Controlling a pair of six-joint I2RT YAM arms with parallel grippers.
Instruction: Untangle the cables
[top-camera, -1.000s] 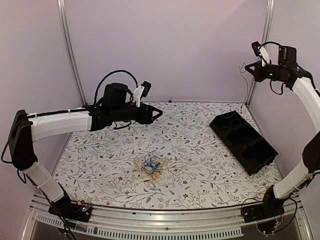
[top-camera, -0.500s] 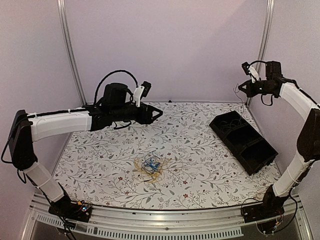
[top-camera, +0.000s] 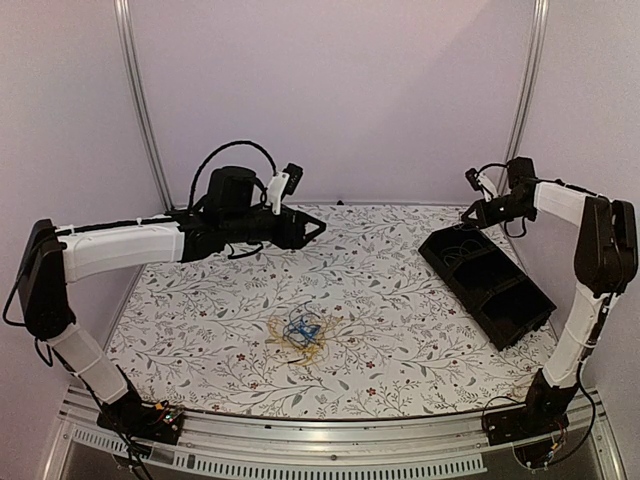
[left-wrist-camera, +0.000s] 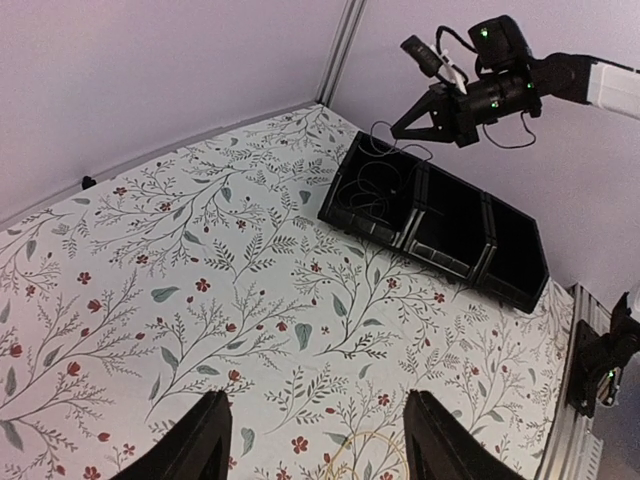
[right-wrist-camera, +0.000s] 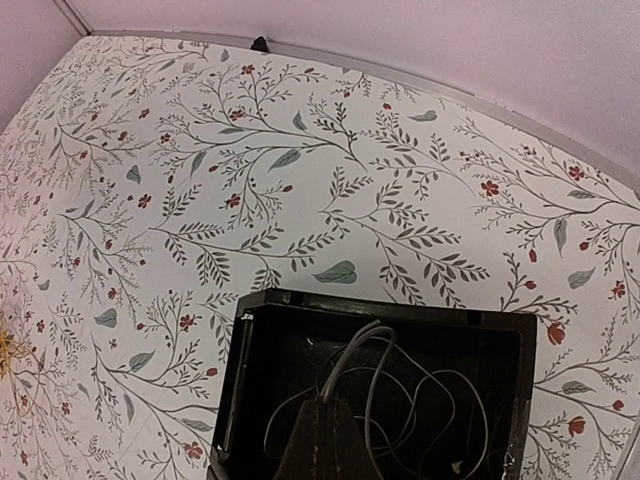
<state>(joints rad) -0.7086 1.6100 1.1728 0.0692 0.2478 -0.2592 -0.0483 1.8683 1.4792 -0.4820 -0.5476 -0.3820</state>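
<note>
The cables (top-camera: 300, 332) lie as a small yellow and blue tangle on the floral table, front of centre. My left gripper (top-camera: 315, 228) hovers open and empty above and behind the tangle. In the left wrist view its fingers (left-wrist-camera: 205, 445) frame bare cloth and one yellow loop (left-wrist-camera: 365, 455). My right gripper (top-camera: 470, 213) hangs over the far compartment of the black bin (top-camera: 458, 292). In the right wrist view it (right-wrist-camera: 322, 405) is shut on a thin grey cable (right-wrist-camera: 351, 351) that loops down inside that compartment. The tangle's yellow edge (right-wrist-camera: 5, 350) shows at far left.
The black bin (left-wrist-camera: 430, 255) has three compartments and lies slantwise at the table's right, near the right wall. Metal frame posts stand at both back corners. The right gripper (left-wrist-camera: 405, 130) also shows in the left wrist view, above the bin.
My right arm has come down from high by the right post to just above the bin's far compartment, and the thin cable now lies coiled inside. The left arm and the tangle have not moved.
</note>
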